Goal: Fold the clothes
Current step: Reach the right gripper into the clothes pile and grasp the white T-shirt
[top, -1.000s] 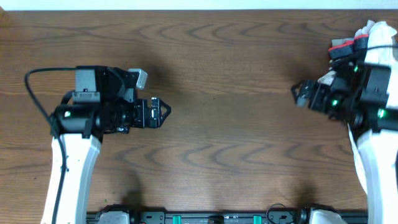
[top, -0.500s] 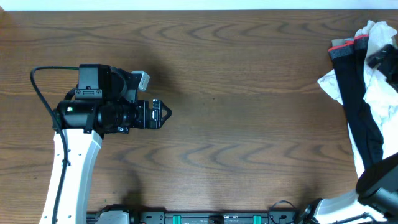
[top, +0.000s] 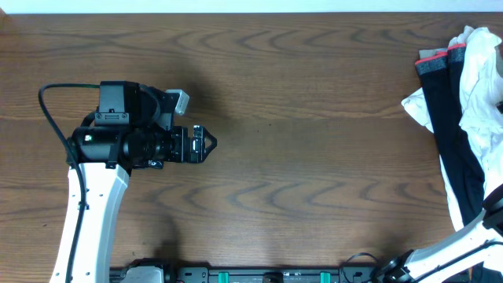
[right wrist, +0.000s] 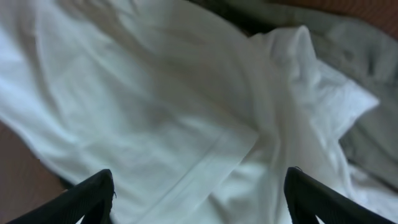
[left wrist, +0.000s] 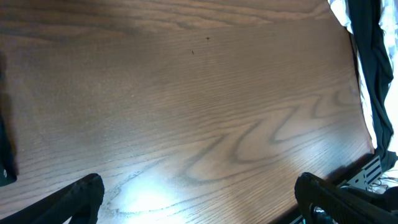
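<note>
The clothes (top: pixel 460 118) lie in a heap at the table's right edge: a white garment (top: pixel 481 79) tangled with a long black one (top: pixel 450 134). In the right wrist view, white crumpled fabric (right wrist: pixel 161 106) fills the frame. My right gripper (right wrist: pixel 199 202) hovers over it, open, with its fingertips (right wrist: pixel 93 194) wide apart and nothing between them. In the overhead view that gripper is out of sight. My left gripper (top: pixel 206 144) is far away at the left, open above bare wood (left wrist: pixel 199 200). The heap's edge (left wrist: pixel 367 56) shows at the top right of the left wrist view.
The wooden table (top: pixel 314 157) stretches between the left arm and the heap. A black piece with a red-trimmed band (top: pixel 434 56) tops the heap. A white link of my right arm (top: pixel 464 240) enters at the bottom right. The table's front rail (top: pixel 275 275) runs along the bottom.
My right arm has swung off the overhead view's right edge, uncovering the heap of clothes, and its jaws have narrowed slightly. The left arm has barely shifted.
</note>
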`<state>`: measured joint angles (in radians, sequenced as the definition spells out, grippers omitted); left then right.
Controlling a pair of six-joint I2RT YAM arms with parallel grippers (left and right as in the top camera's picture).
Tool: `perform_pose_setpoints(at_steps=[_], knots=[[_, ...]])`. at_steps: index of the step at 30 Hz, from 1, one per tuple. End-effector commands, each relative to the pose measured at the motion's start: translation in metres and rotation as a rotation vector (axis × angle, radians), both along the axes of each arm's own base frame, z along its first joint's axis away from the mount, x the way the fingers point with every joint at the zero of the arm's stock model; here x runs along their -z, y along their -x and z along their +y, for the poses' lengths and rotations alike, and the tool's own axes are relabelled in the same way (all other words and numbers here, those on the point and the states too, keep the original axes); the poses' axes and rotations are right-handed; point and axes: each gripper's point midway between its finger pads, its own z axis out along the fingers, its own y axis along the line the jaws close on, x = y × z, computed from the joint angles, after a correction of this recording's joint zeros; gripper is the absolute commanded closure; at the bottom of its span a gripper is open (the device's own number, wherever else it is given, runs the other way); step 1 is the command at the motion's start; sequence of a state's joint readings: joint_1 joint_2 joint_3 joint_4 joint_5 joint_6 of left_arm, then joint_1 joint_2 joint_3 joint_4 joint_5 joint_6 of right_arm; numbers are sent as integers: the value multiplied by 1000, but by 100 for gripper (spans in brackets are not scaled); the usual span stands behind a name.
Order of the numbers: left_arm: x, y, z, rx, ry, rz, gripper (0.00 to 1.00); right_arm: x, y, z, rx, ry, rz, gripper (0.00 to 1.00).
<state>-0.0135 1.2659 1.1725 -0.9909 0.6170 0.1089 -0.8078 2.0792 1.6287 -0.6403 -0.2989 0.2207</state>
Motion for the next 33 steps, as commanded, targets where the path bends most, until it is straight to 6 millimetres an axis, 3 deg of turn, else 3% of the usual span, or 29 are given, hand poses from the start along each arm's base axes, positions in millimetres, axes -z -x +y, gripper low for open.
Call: perform_pose_setpoints(at_steps=[1,8,12,16,18,24,26,30,33], knots=[[-7,-2,0,11,-12,-29,0,10,-12,2,-50,-14,-30,14],[-7,-2,0,10,-11,-29,1,34,-27,6,-82,-51,-60,20],[-7,-2,0,10,-11,-29,0,43,-28,4,-69,-54,-54,34],[-7,-2,0,10,-11,-29,1,35,-36,4,-84,-58,-105,63],[-7,-2,0,10,-11,-29,1,28,-43,9,-103,-88,-151,72],[-7,-2,0,10,-11,-29,1,-11,-62,26,-160,-173,-306,99],[-7,-2,0,11,-12,-30,1,-31,-66,34,-181,-205,-363,99],[-7,-2,0,11,-12,-31,1,-92,-74,64,-288,-260,-509,99],[-9,-2,0,11,-12,-35,1,-149,-76,96,-392,-235,-600,99]])
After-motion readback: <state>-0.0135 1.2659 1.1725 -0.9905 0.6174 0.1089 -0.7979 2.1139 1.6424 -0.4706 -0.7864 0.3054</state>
